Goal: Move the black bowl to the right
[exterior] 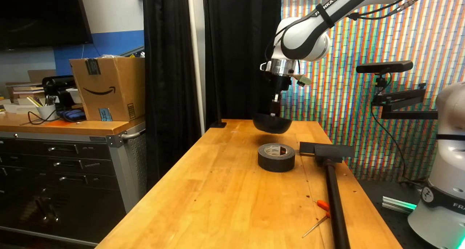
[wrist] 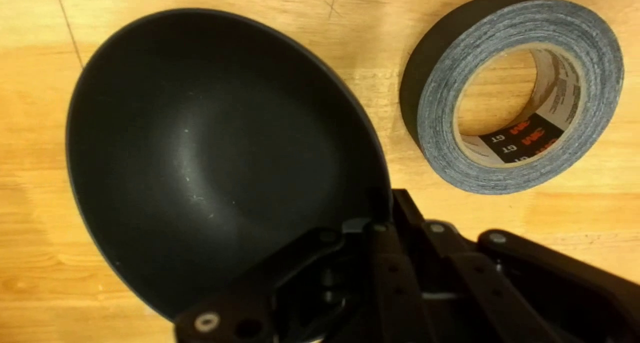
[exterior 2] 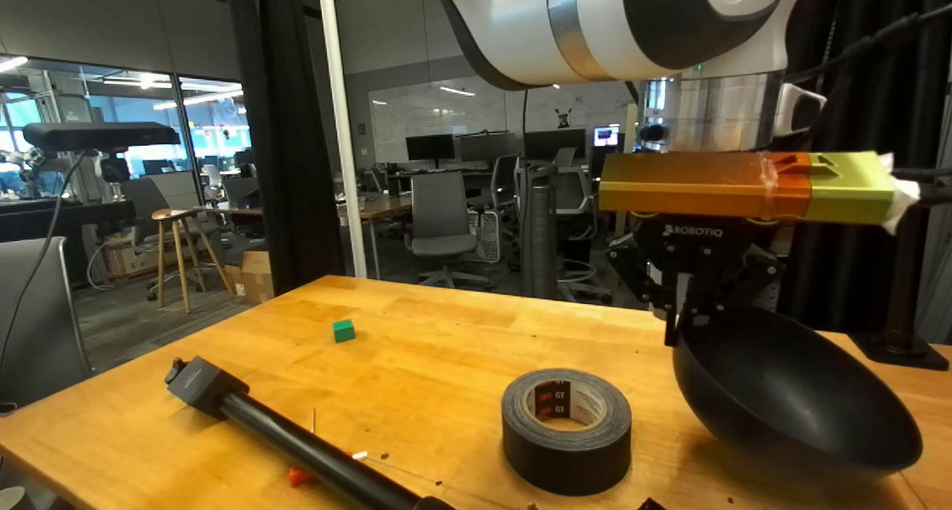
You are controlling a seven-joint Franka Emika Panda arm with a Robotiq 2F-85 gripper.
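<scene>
The black bowl (exterior: 270, 124) hangs a little above the far end of the wooden table, with a shadow under it. In an exterior view the bowl (exterior 2: 803, 391) is tilted, its far side lower than the held side. My gripper (exterior 2: 678, 333) points down and is shut on the bowl's rim, one finger inside and one outside. The gripper also shows in an exterior view (exterior: 275, 113). In the wrist view the bowl (wrist: 215, 133) fills the left half, and the gripper (wrist: 391, 208) pinches its right edge. The inner fingertip is dark and hard to make out against the bowl.
A dark grey tape roll (exterior: 276, 162) stands close to the bowl; it also shows in the wrist view (wrist: 435, 83). A black pole with a flat head (exterior: 332, 191) lies along the table edge over orange-handled tools (exterior: 322, 204). A green cube (exterior 2: 343, 331) lies farther off.
</scene>
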